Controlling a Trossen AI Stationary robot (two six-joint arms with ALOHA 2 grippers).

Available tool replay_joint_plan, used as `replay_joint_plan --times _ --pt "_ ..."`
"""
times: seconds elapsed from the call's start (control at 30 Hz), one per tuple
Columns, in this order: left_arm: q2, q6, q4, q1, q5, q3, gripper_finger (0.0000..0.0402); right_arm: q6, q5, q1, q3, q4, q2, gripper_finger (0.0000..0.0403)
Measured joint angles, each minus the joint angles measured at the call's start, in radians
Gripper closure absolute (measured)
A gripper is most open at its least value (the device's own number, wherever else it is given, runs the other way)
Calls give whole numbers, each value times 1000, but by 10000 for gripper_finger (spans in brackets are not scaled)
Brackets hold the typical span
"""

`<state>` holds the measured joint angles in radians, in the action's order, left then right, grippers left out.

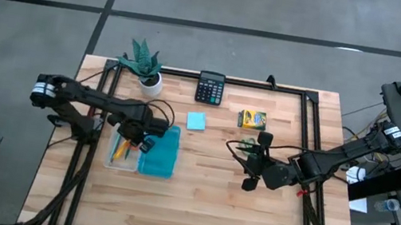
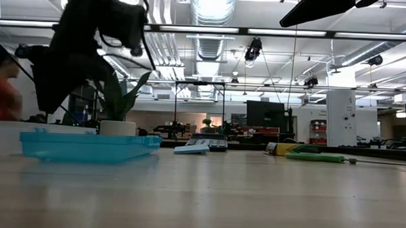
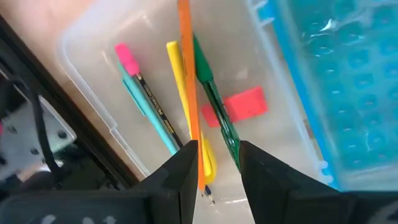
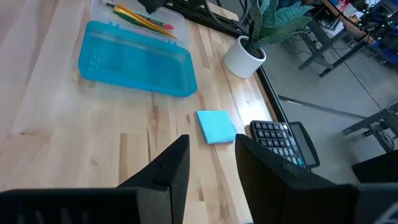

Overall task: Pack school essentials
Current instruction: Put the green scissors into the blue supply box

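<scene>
No writing is legible on the yellow crayon box (image 1: pixel 252 119) or the calculator (image 1: pixel 210 87). The left gripper (image 3: pixel 216 155) hangs released over the clear box (image 3: pixel 93 43), straddling an orange pencil (image 3: pixel 188 81). The right gripper (image 4: pixel 211 155) hovers empty, fingers apart.

Left end effector (image 3: pixel 214 163) points downward, fingers parted; right end effector (image 4: pixel 211 158) likewise parted.

In the clear box (image 3: pixel 93 56) lie an orange pencil (image 3: pixel 186 74), a yellow pen (image 3: pixel 183 99), a green pen (image 3: pixel 211 93), a teal pen, a dark pencil tipped pink, and a red eraser (image 3: pixel 242 104). The lid (image 1: pixel 162 152) is teal. On the pale wood counter (image 1: pixel 201 210) — a light-blue sticky-note pad (image 1: pixel 197 121) and, at its three o'clock, a yellow crayon box (image 1: pixel 252 119).
</scene>
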<state>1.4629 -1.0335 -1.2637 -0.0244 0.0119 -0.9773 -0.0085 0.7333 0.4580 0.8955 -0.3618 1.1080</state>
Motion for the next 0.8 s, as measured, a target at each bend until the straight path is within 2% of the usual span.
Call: replay_joint_plan --times 0.17,0.33,0.43,0.57,0.8 --pt "-67 -5 27 111 -148 -20 303 1 0 0 0 1 0 284" --pt "-118 84 208 213 -373 -23 303 12 0 0 0 0 0 284" --pt "-125 223 357 252 -502 -18 303 31 0 0 0 0 0 284" --pt "-121 484 580 276 -609 -12 303 75 0 0 0 1 1 284" --pt "-122 940 980 276 -626 48 303 226 0 0 -24 2 7 284"
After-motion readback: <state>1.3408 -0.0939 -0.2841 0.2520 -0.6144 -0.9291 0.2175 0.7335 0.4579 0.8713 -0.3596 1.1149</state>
